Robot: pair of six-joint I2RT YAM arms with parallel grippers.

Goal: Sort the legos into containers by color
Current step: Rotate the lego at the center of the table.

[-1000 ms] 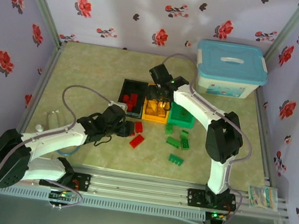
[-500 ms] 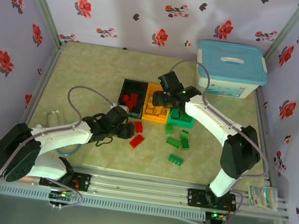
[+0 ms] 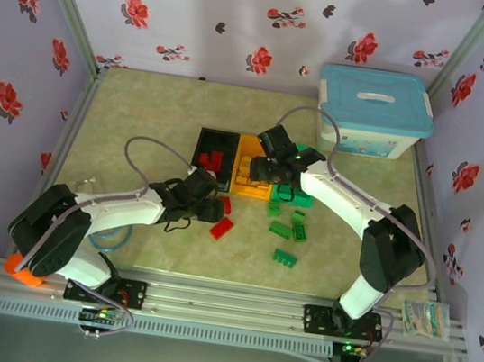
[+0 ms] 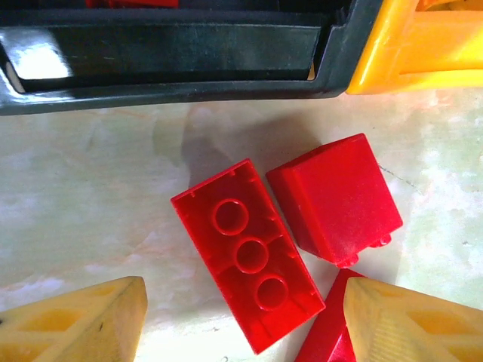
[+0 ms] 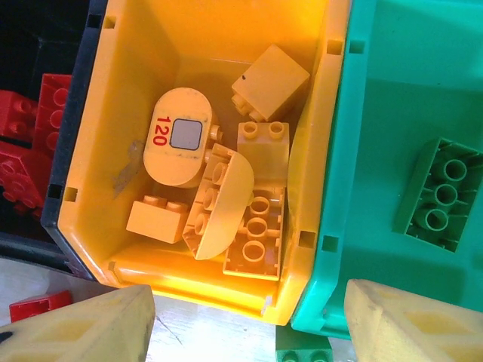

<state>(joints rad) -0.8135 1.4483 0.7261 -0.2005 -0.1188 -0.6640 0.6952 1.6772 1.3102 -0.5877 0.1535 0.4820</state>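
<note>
Three containers stand in a row mid-table: black (image 3: 211, 151), orange (image 3: 245, 174), green (image 3: 302, 193). Red legos (image 3: 220, 227) lie in front of the black bin. My left gripper (image 3: 209, 206) hangs open over them, with an upside-down red brick (image 4: 249, 253) between its fingertips (image 4: 83, 324), untouched, and another red brick (image 4: 336, 197) beside it. My right gripper (image 5: 249, 324) is open and empty over the near rims of the orange bin (image 5: 189, 271) and green bin (image 5: 377, 151). Several orange-yellow bricks (image 5: 256, 241) lie in the orange bin, and a green brick (image 5: 441, 194) in the green one.
Loose green legos (image 3: 284, 258) are scattered right of the red ones. A white tub with a blue lid (image 3: 376, 110) stands at the back right. A blue cable loop (image 3: 110, 239) lies under the left arm. Flowered walls close in three sides.
My left gripper has reached right, over the red bricks. My right gripper has drawn back from above the bins toward their near rims.
</note>
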